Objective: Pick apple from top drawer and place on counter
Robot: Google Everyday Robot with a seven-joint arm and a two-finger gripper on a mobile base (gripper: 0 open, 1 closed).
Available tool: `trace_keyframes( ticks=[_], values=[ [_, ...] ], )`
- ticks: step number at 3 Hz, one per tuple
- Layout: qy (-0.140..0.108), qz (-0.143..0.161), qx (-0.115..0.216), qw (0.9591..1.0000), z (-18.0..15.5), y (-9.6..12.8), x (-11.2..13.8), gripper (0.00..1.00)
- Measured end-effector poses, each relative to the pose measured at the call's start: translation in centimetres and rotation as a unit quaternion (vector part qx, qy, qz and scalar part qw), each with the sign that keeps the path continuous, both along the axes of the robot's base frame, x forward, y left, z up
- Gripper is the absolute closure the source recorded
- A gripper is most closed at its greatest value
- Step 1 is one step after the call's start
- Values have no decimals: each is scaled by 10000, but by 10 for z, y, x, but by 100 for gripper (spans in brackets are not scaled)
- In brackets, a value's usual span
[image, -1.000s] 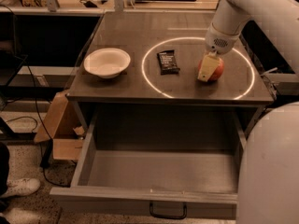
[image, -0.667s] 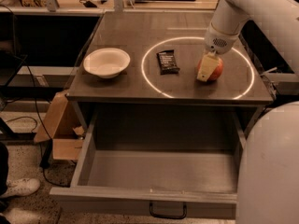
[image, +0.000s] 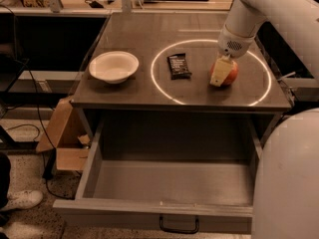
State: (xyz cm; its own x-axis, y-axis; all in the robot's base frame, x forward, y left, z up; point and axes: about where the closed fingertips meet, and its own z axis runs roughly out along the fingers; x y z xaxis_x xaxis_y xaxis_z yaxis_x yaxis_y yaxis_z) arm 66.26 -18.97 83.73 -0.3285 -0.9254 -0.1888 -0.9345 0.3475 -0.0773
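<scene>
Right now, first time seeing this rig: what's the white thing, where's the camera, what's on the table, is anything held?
The white shape is a robot arm on a mobile base. The white bulk at lower right looks like the robot's own body. There is only one camera view, looking down from the drawer side; where it is mounted is not known. The arm ends in a two-finger gripper, which is down on the apple. The apple sits on the counter, inside the thin white circle. The gripper is not clamping it. Also on the counter are a dark snack bar inside the circle and a white bowl to the left, outside it. Below, the top drawer is pulled open, with no apple in it.
</scene>
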Motion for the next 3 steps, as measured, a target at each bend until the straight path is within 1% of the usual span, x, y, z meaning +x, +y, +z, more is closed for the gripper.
trace_keyframes(
  ticks=[1,2,3],
  values=[
    [0,0,0,10000,0,0,0,4],
    [0,0,0,10000,0,0,0,0],
    [0,0,0,10000,0,0,0,0]
  ],
)
